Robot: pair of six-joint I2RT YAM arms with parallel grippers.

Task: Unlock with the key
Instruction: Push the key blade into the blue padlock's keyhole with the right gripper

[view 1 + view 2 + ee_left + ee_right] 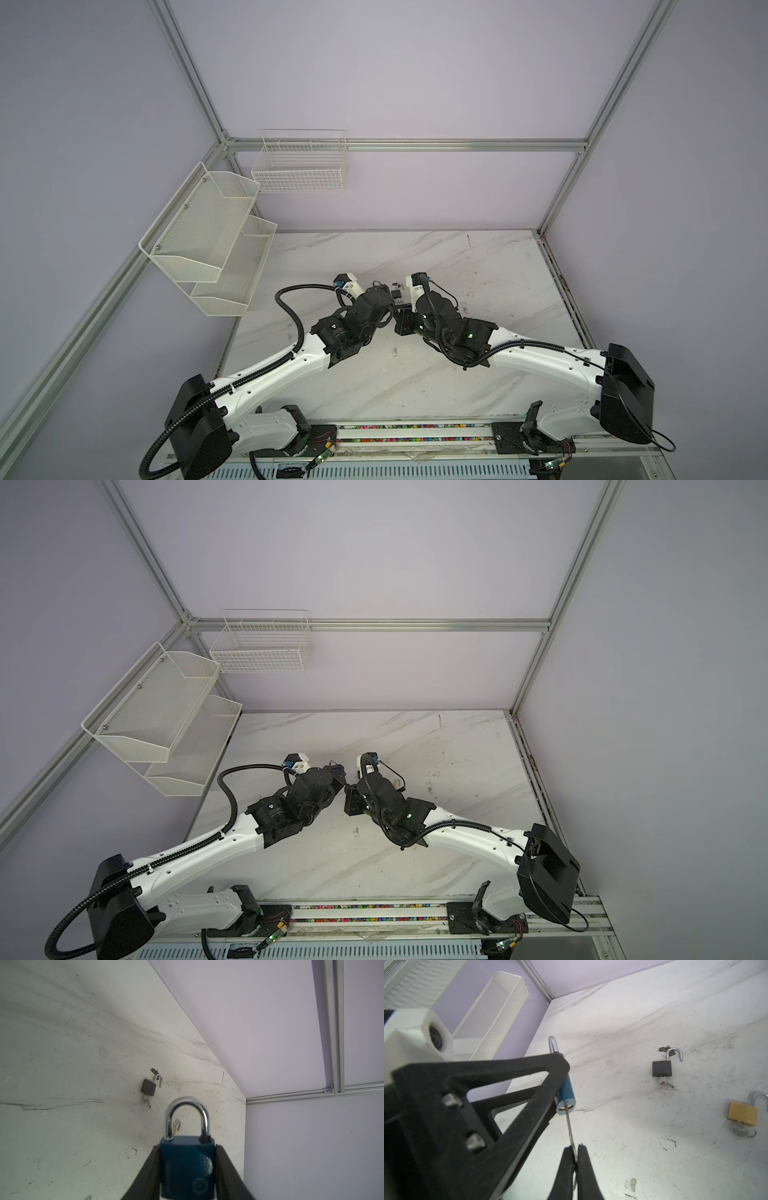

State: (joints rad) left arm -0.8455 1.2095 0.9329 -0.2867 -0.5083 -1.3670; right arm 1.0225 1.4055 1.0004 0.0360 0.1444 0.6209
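Observation:
My left gripper (187, 1148) is shut on the sides of a blue padlock (187, 1167) and holds it above the table. The lock's silver shackle (187, 1105) has both legs seated in the body. The right wrist view shows the same blue padlock (566, 1093) end on, pinched by a left finger (508, 1076). My right gripper (575, 1148) is shut on a thin silver key (569, 1126). The key's tip is at the keyhole on the lock's underside. In both top views the two grippers meet over the middle of the marble table (478, 374), and the lock and key are hidden between them.
A black padlock (661, 1068) with an open shackle and a key in it lies on the table. A brass padlock (741, 1113) lies nearby, also open with a key. White mesh shelves (208, 241) and a wire basket (299, 166) hang on the walls at the back left.

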